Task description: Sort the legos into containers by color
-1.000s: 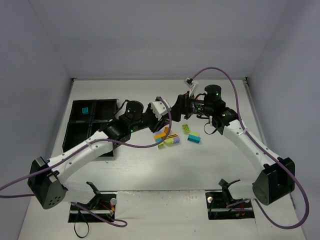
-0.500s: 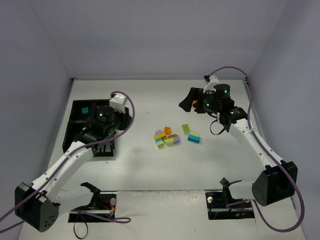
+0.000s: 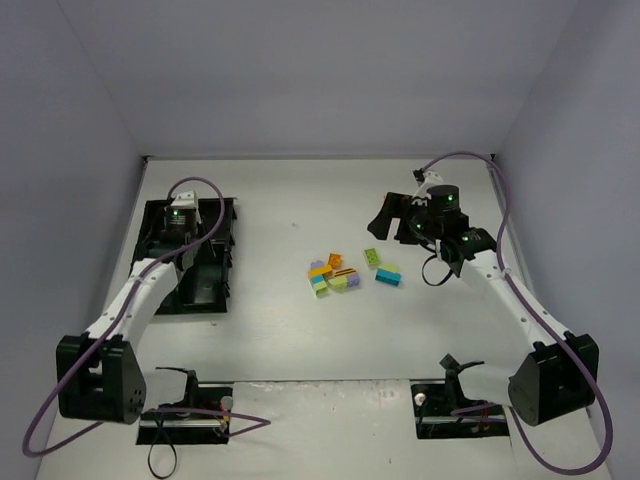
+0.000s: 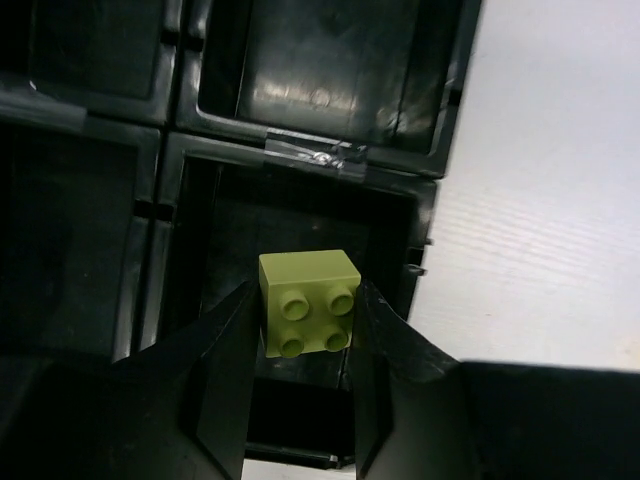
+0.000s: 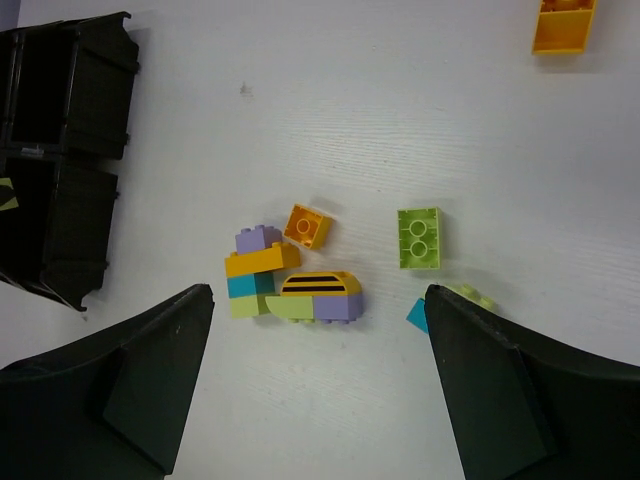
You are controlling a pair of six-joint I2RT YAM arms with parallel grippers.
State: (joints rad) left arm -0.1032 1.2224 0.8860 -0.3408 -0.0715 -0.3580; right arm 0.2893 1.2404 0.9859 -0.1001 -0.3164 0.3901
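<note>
Left wrist view: my left gripper (image 4: 305, 325) is clamped on a lime brick (image 4: 308, 300), a two-by-two with its studs facing the camera and one finger pressed against each side. The brick hangs over the black tray (image 4: 300, 155), above a compartment on the tray's edge that borders the white table (image 4: 560, 200). It does not touch that compartment's floor. From the top view, this gripper (image 3: 178, 222) sits over the tray (image 3: 205, 288).

My right gripper (image 5: 317, 300) is spread wide and holds nothing. It hangs above the loose legos, well apart from the tray (image 5: 70, 230). The pile (image 5: 290, 285) joins purple, orange, teal and lime bricks with a black-striped orange piece. A small orange brick (image 5: 306, 225) lies just beside the pile. A green brick (image 5: 419, 238) lies on the pile's side away from the tray, and a lone orange brick (image 5: 565, 25) lies farther from the tray.
</note>
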